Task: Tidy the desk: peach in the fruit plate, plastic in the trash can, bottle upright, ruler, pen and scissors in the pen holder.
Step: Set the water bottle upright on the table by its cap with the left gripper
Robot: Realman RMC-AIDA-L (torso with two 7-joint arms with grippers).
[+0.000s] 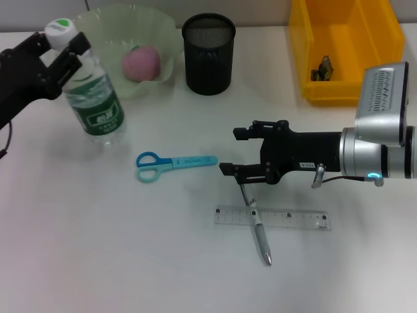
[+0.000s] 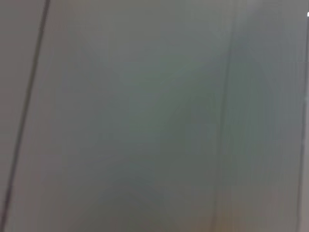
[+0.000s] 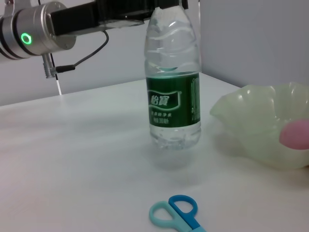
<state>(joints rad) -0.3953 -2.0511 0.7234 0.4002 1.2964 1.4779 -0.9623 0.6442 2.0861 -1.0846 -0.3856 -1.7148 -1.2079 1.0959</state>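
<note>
On the left, our left pincer [image 1: 64, 40] is closed on the cap of the bottle [image 1: 96, 98], which hangs nearly upright just above the counter [image 1: 98, 248] beside the fruit plate [image 1: 107, 29]; we should release gently. Rightward, our right pincer [image 1: 242, 151] gapes empty above the pen [image 1: 258, 228], whose long axis crosses the ruler [image 1: 272, 217].

Black grippers [image 1: 238, 152] — silver wrists, green light
</note>
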